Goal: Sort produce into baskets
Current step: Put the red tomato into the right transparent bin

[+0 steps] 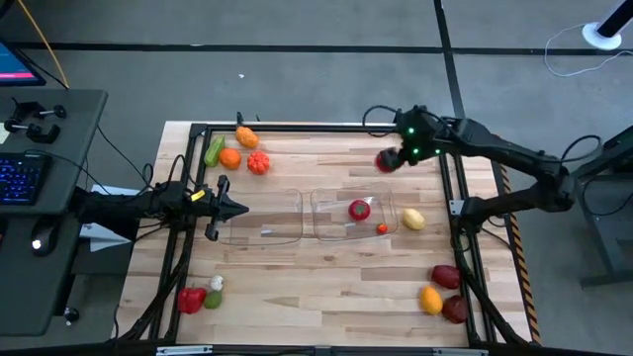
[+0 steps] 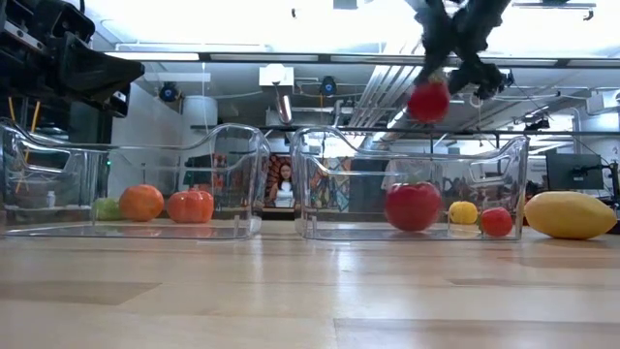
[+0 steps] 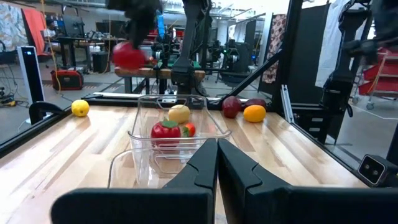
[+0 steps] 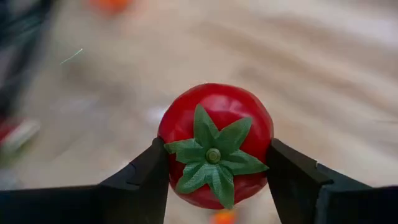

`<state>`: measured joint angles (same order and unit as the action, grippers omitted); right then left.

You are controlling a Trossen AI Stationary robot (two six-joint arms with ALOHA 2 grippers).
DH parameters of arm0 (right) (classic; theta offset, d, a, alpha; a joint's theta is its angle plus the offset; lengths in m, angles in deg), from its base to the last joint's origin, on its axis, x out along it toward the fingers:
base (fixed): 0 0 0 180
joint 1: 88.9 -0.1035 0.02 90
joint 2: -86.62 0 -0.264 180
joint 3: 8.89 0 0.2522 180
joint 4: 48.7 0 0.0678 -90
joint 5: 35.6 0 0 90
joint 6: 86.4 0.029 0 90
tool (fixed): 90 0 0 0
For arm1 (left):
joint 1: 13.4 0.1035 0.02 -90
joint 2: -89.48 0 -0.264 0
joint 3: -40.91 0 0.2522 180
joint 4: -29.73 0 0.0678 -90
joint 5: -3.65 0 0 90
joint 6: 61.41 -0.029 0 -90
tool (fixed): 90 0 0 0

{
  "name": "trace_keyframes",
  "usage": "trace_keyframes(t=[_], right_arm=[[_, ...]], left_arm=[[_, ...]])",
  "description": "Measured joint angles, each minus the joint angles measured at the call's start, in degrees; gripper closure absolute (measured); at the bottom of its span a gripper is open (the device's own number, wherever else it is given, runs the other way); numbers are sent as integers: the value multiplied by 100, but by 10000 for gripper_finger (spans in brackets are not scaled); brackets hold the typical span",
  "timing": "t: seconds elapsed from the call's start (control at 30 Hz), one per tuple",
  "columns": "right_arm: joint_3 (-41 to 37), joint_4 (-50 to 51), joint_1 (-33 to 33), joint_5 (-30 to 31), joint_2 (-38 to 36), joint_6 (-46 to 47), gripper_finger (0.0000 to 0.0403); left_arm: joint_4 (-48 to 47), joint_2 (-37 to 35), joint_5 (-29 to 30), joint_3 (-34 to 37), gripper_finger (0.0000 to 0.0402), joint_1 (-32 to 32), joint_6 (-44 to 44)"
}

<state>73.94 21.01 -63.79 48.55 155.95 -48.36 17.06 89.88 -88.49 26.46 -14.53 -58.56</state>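
My right gripper (image 1: 391, 159) is shut on a red tomato (image 4: 216, 143) high above the table, just beyond the far right corner of the right basket (image 1: 326, 229); the low view shows the tomato (image 2: 428, 100) well above the basket rims. That clear basket holds another red tomato (image 1: 359, 209) and a small red piece (image 1: 383, 228). The left clear basket (image 1: 287, 237) has nothing in it. My left gripper (image 1: 237, 208) is shut and hovers at this basket's left edge, touching nothing; its shut fingers show in its wrist view (image 3: 217, 158). My right gripper pinches the tomato's two opposite sides (image 4: 166, 149) between its two fingers (image 4: 292, 174). The fingers come from above, pointing down. The tomato is lifted clear of the table, its green leafy top (image 4: 213, 155) facing up toward the wrist.
A yellow fruit (image 1: 413, 220) lies right of the right basket. A carrot (image 1: 246, 136), a green piece (image 1: 215, 150), an orange (image 1: 230, 157) and a pumpkin (image 1: 258, 163) lie far left. More pieces lie near left (image 1: 191, 299) and near right (image 1: 445, 276).
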Motion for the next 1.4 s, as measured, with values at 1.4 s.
trace_keyframes(t=[1.4], right_arm=[[18,-274,-1438,-1078,312,-584,70]], left_arm=[[2,2,0,-1,401,0,0]])
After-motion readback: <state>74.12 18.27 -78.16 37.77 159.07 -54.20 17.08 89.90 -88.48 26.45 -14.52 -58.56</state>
